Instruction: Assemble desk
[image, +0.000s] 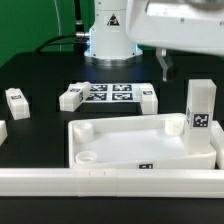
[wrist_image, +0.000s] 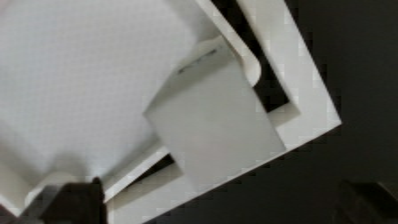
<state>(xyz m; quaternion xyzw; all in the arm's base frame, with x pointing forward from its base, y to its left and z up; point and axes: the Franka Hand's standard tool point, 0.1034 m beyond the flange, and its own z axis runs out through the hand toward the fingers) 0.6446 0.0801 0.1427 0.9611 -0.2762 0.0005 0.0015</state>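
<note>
One leg (image: 200, 108) upright in tabletop (image: 120, 134) corner, long axis vertical.

Looks like a robotics lab, going by the white robot arm base (image: 108, 35) by a black desk (image: 45, 70), the green backdrop (image: 25, 20) and the marker board (image: 108, 94) lying flat.

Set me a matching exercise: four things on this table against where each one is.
1 tabletop
2 standing leg
3 lying leg
4 marker board

A flat in front of the robot base
B on the black table, exterior view's left
C nearest the camera of the four
D upright at the tabletop's corner, exterior view's right

Pairs: 1-C, 2-D, 3-B, 4-A
</note>
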